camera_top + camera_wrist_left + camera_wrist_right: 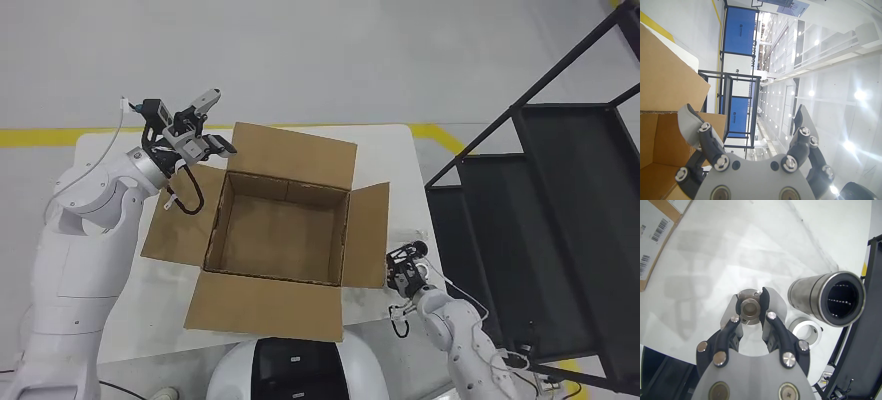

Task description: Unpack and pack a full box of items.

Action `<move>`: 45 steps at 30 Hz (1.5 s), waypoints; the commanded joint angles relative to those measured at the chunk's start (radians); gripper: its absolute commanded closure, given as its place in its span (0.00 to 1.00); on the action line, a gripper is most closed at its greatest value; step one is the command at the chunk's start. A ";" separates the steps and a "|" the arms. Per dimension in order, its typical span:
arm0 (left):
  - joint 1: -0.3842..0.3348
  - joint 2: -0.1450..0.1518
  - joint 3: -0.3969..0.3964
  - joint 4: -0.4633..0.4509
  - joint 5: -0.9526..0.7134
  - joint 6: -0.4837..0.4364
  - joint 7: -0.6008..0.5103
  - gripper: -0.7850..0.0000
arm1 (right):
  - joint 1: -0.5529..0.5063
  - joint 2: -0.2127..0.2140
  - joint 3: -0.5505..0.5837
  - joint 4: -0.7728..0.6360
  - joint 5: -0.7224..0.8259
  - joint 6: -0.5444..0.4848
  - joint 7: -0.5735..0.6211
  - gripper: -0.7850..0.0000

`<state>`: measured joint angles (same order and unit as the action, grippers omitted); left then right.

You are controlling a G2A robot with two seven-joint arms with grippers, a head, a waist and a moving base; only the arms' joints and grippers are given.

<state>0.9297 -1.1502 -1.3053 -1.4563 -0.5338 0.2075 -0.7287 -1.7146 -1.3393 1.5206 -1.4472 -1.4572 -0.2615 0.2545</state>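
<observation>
Right end effector (751, 306) clamped on flanged bushing (749, 310) beside cardboard box (295, 150); advise square grip, clear of linear bearing (810, 292) (left end effector (744, 113) wide, empty).

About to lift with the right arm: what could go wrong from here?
The right end effector pinches the flanged bushing by its narrow hub; it could slip when lifted.
The linear bearing stands on its end near the table edge; a nudge might tip it over.
The box flap juts toward that arm and could snag a low carry.

Left claw (745, 113) spread wide, right claw (751, 299) clamped
</observation>
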 commanded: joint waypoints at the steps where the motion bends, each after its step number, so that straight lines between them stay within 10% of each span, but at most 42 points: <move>1: 0.000 0.000 0.000 0.000 0.000 0.000 0.000 0.00 | 0.006 0.001 0.001 0.014 0.009 -0.003 -0.014 0.00; 29: 0.000 0.000 0.000 0.000 0.000 0.000 0.000 0.00 | -0.394 0.055 0.211 -0.649 0.168 -0.285 -0.056 0.00; 45: 0.000 0.000 0.000 0.000 0.000 0.000 0.000 0.00 | -0.405 0.055 0.220 -0.665 0.186 -0.282 -0.044 0.00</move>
<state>0.9298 -1.1502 -1.3053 -1.4563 -0.5338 0.2075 -0.7288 -2.1196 -1.2840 1.7407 -2.1120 -1.2708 -0.5438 0.2104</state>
